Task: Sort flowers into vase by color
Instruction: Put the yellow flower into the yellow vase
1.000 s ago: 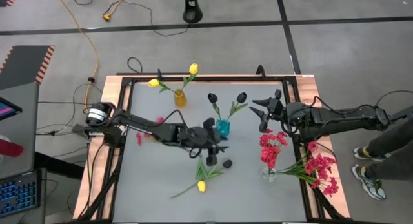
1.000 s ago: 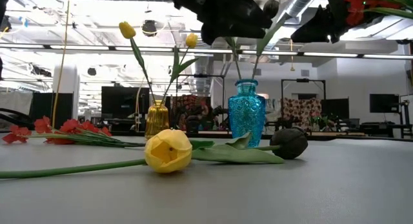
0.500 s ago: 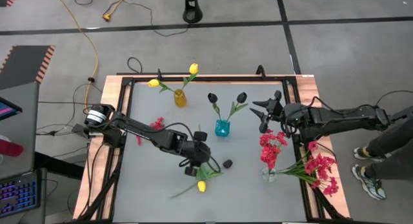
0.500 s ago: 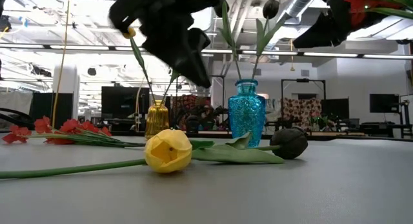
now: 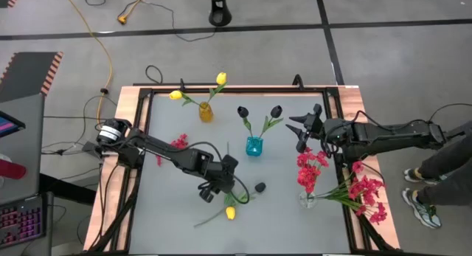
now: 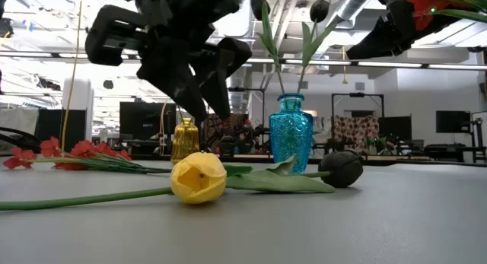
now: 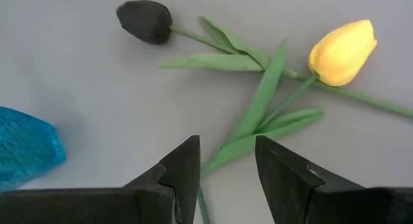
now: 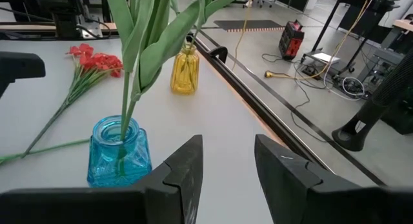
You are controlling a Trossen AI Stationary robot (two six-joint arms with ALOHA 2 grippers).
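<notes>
A yellow tulip [image 5: 230, 212] and a black tulip [image 5: 259, 187] lie on the grey table with their green stems and leaves [image 7: 258, 114] crossed. My left gripper [image 5: 219, 191] hovers open just above those leaves, touching nothing; it also shows in the left wrist view [image 7: 226, 169]. A yellow vase [image 5: 206, 112] holds two yellow tulips. A blue vase [image 5: 254, 146] holds two black tulips. A clear vase [image 5: 306, 199] holds red blossoms [image 5: 310, 166]. My right gripper [image 5: 301, 128] is open and empty above the table's far right.
A red spray [image 5: 177, 143] lies flat on the table's left part. More red sprays [image 5: 366, 195] lie over the table's right edge. A black frame [image 5: 236, 88] runs around the table. A person's legs [image 5: 435, 182] show at the far right.
My left gripper has gone from beside the blue vase toward the table's near edge and a little left, and down, turning until its fingers point at the leaves of the lying tulips. The flowers have not moved.
</notes>
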